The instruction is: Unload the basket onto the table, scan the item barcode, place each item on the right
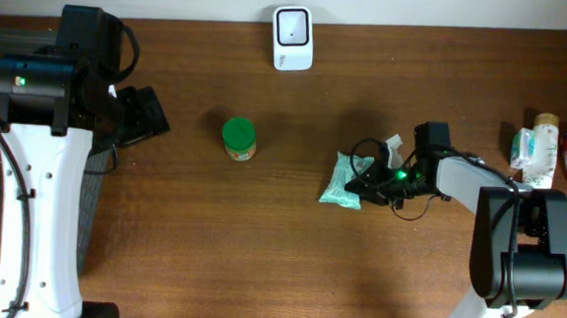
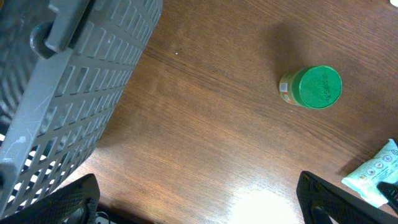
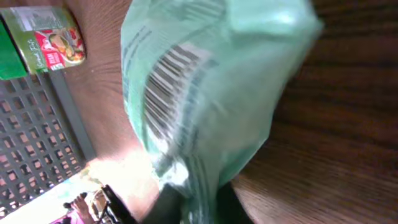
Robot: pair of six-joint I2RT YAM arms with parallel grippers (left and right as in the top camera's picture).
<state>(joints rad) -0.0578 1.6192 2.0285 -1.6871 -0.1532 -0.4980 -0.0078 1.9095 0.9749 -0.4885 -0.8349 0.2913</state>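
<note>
The green pouch is gripped by the closed right fingers. The scanner is found far and left of it; the left fingers are held open.

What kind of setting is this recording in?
Probably a mock shop checkout on a wooden table: a white scanner at the back edge, groceries such as a green-lidded jar and a barcoded pouch, and a grey basket at the left.
</note>
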